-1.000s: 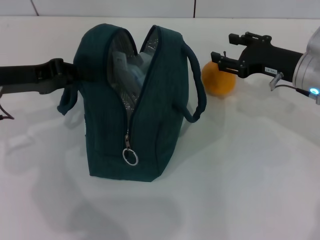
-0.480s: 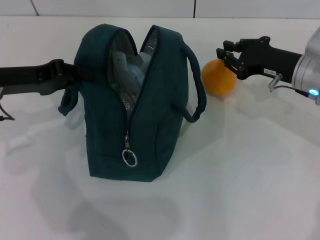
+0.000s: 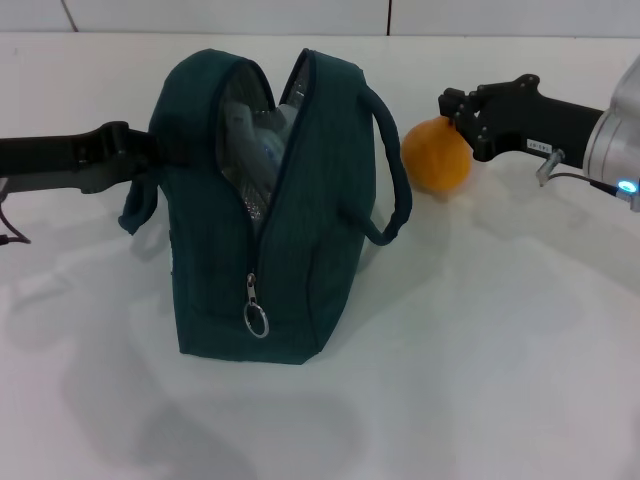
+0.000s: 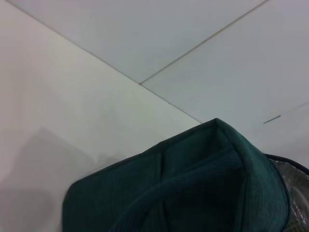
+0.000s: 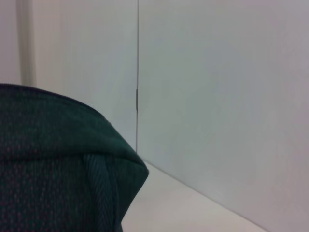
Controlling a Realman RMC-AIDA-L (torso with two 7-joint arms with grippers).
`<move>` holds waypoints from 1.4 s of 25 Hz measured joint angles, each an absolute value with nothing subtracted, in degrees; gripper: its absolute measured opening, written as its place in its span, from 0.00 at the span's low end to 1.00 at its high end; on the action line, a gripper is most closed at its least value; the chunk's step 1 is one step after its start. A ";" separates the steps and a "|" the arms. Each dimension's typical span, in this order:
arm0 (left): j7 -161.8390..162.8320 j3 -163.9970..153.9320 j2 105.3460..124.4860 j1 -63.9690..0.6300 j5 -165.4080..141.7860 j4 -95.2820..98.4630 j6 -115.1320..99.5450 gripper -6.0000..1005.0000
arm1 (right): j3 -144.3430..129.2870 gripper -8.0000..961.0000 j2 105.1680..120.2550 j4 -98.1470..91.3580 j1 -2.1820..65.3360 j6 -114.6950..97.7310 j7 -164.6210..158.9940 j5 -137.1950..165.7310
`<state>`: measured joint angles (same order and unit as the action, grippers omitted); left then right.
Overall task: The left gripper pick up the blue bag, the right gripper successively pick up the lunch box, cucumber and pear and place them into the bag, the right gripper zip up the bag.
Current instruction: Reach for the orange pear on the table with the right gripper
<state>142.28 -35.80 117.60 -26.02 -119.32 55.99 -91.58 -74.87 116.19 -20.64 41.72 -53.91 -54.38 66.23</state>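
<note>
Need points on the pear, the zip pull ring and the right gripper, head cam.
pear (image 3: 432, 158): head view, on its orange front face.
zip pull ring (image 3: 257, 321): head view, on the metal ring at the zip's lower end.
right gripper (image 3: 462, 110): head view, at the fingertips against the pear's top.

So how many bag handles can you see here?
2. One handle loops off the bag on the side facing the pear; the other handle hangs on the opposite side, by the left gripper.
</note>
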 joint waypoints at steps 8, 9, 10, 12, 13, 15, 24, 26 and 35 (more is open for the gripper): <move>142.12 -36.04 117.60 -26.01 -119.03 55.98 -91.73 0.08 | -74.54 0.03 116.13 -24.97 37.79 -57.84 -52.29 62.11; 142.12 -36.07 117.60 -26.02 -119.00 55.98 -91.75 0.08 | -74.51 0.02 116.13 -25.84 37.12 -58.19 -52.28 61.91; 142.12 -36.06 117.60 -26.04 -118.96 56.02 -91.78 0.08 | -74.49 0.02 116.13 -26.44 36.59 -58.49 -52.27 61.78; 142.11 -36.05 117.75 -26.08 -118.81 56.29 -92.00 0.08 | -74.46 0.02 116.06 -28.25 35.09 -59.66 -52.23 60.89; 142.05 -36.06 117.84 -26.11 -118.68 56.41 -92.14 0.08 | -74.46 0.02 116.00 -28.78 34.61 -60.22 -52.21 60.32; 141.71 -36.13 118.02 -26.21 -117.94 56.56 -92.69 0.09 | -74.44 0.02 115.78 -29.51 33.95 -61.14 -52.20 58.93; 141.15 -36.14 118.11 -26.35 -117.22 56.25 -93.17 0.09 | -74.25 0.02 115.57 -29.48 33.92 -60.87 -52.16 58.32; 141.15 -36.13 118.12 -26.36 -117.22 56.20 -93.17 0.09 | -73.56 0.02 115.57 -29.38 33.73 -60.81 -52.13 58.31; 141.01 -36.12 118.36 -26.89 -117.25 56.16 -93.17 0.09 | -64.27 0.02 115.41 -29.01 31.10 -60.82 -52.12 58.27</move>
